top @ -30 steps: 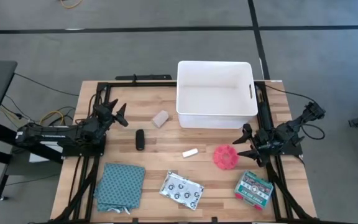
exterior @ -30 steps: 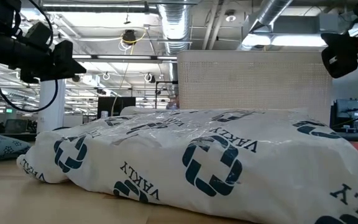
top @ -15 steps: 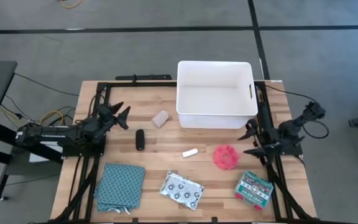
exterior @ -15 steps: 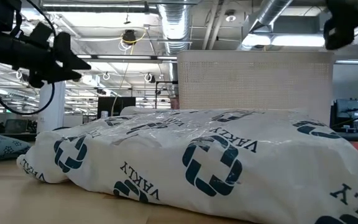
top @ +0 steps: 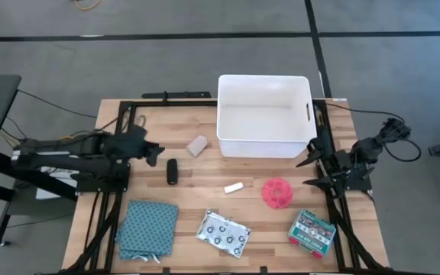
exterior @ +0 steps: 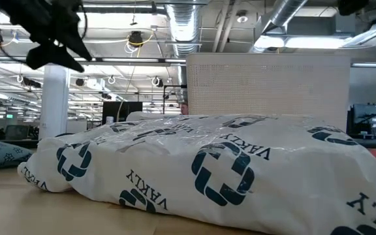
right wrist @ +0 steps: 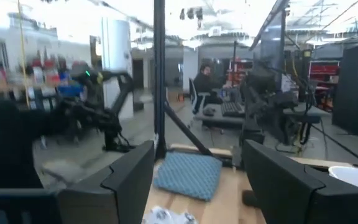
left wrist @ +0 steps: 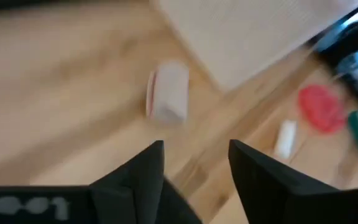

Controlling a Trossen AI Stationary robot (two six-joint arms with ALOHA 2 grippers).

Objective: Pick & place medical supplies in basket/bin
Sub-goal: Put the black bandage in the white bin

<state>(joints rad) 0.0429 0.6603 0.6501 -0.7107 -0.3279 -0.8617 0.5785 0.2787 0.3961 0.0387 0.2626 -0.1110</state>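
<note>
In the high view the white bin (top: 266,114) stands at the table's far edge. On the wood lie the beige roll (top: 197,146), black cylinder (top: 172,171), white stick (top: 234,187), pink spiky ball (top: 277,192), silvery dotted packet (top: 223,234) and green-and-red box (top: 312,231). My left gripper (top: 153,152) hovers open, left of the roll and above the cylinder's far end; its wrist view looks down on the roll (left wrist: 168,91). My right gripper (top: 312,169) is open, right of the ball, at the table's right edge. Both hold nothing.
A folded blue-green cloth (top: 150,228) lies at the near left corner. Black frame rails (top: 328,145) run along the table's left and right sides. In the low view the silvery packet (exterior: 207,163) fills the foreground before the bin (exterior: 266,85). A person sits far beyond the table (right wrist: 202,84).
Only the right arm has risen: in the low view the left gripper has shifted toward the picture's top and the right one has nearly left it. From above, the left gripper has shifted slightly toward the black cylinder, and the right gripper has drawn back toward the table's right edge.
</note>
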